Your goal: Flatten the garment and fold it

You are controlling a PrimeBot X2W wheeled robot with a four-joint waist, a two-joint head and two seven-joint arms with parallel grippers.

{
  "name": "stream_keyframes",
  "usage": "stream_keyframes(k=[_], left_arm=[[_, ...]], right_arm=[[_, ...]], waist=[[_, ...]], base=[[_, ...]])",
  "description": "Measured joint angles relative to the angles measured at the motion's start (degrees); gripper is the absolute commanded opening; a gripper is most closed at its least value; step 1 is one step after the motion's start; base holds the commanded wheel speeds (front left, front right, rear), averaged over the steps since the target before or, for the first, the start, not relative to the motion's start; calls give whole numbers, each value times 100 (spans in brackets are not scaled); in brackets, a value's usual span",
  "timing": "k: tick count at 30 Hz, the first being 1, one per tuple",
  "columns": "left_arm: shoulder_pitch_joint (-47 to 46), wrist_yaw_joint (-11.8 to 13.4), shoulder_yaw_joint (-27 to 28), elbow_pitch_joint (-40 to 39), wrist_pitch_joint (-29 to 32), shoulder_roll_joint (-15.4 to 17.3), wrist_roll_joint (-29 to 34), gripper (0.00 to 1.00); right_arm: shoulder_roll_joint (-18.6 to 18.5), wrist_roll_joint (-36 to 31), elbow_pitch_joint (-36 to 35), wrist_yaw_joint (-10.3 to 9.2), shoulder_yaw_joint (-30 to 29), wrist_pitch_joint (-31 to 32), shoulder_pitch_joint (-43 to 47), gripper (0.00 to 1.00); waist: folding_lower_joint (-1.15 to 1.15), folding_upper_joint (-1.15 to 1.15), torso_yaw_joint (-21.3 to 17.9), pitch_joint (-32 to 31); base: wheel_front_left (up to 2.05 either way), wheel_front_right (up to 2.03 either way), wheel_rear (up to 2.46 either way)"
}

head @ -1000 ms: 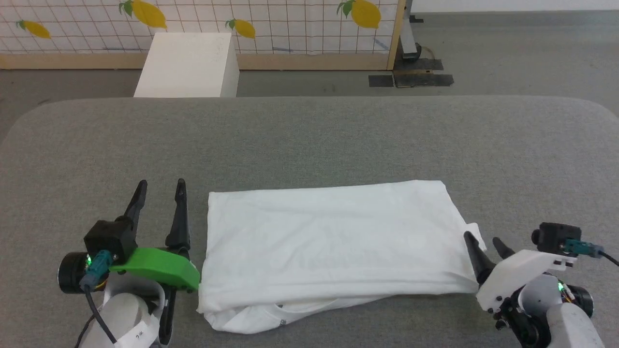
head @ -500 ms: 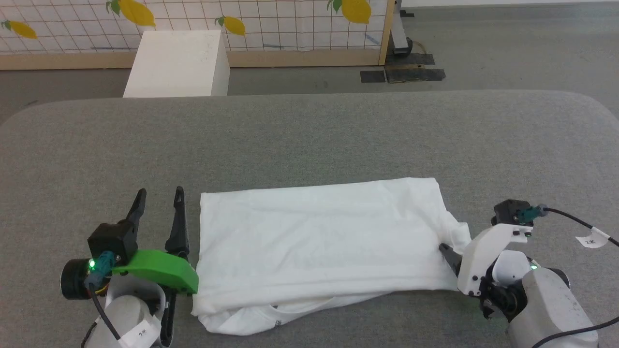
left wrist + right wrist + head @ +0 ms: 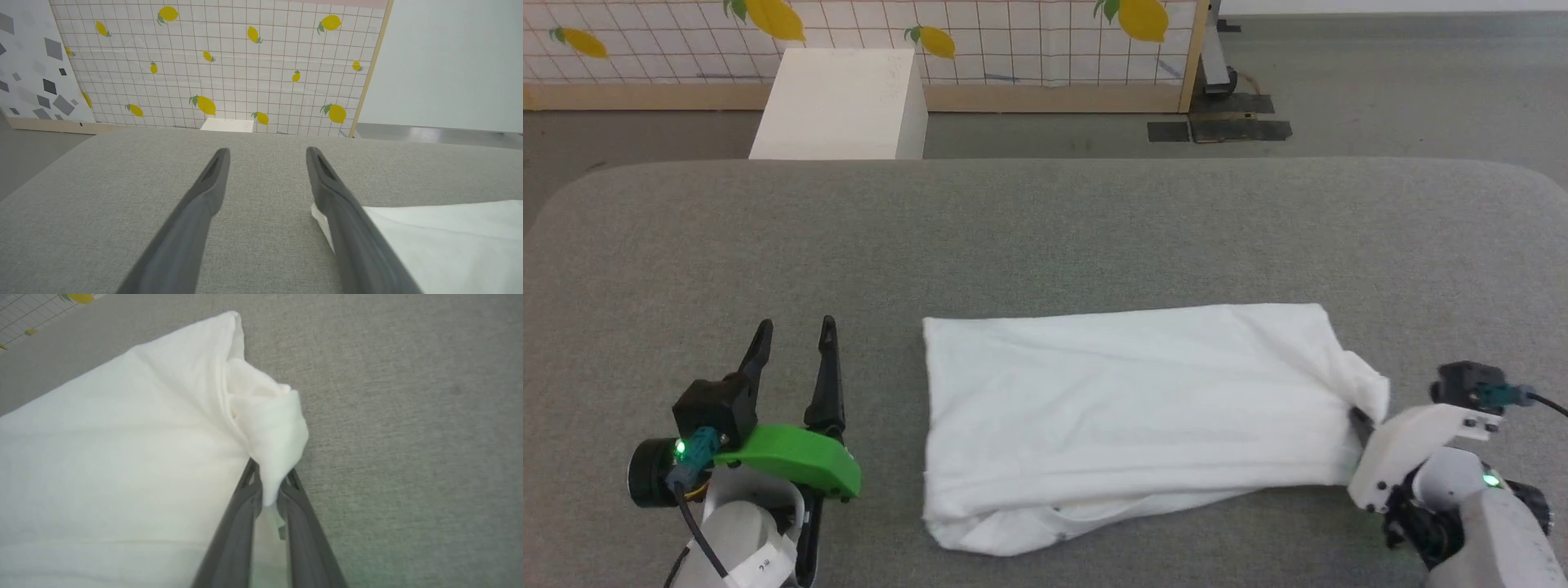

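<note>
The garment (image 3: 1127, 416) lies as a folded white rectangle on the grey padded table (image 3: 1045, 237), with a loose layer poking out under its near edge. My right gripper (image 3: 1360, 420) is at its right end, shut on a bunched corner of the cloth. In the right wrist view the two fingers (image 3: 245, 510) pinch that bunch of the garment (image 3: 122, 457), which lifts into a small peak. My left gripper (image 3: 795, 327) is held open above the table, left of the garment and apart from it. The left wrist view has the left gripper (image 3: 267, 153) open, with the garment's edge (image 3: 429, 241) beside its right finger.
A rigid white box (image 3: 841, 102) stands on the floor beyond the table's far edge. Behind it runs a lemon-patterned panel (image 3: 1013, 33) with a wooden frame. Black floor plates (image 3: 1217, 131) lie at the back right. Bare grey table stretches behind the garment.
My right gripper has closed on the garment's right corner and drawn it rightward; the cloth's left edge now lies farther from the left gripper. The left gripper has stayed open in place.
</note>
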Motion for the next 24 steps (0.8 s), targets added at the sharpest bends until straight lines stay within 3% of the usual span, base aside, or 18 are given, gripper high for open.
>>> stream_keyframes(k=[5,10,19,24], left_arm=[[47,-4,73,-4,0,-78,74,100],[124,-58,119,7,0,-127,116,100],[170,-147,163,30,0,-197,187,100],[168,-164,174,31,0,-244,209,100]], right_arm=[[-32,-537,-828,0,-793,-47,389,0],[-48,-845,-1671,-1,-817,203,737,0],[-51,-216,-4133,-3,840,892,1360,0],[-49,-116,-4666,-2,2126,1111,1357,0]], waist=[[0,0,-18,-23],[0,0,-41,-70],[0,0,-28,-167],[0,0,7,-140]], base=[[0,0,0],[0,0,0],[0,0,0],[0,0,0]])
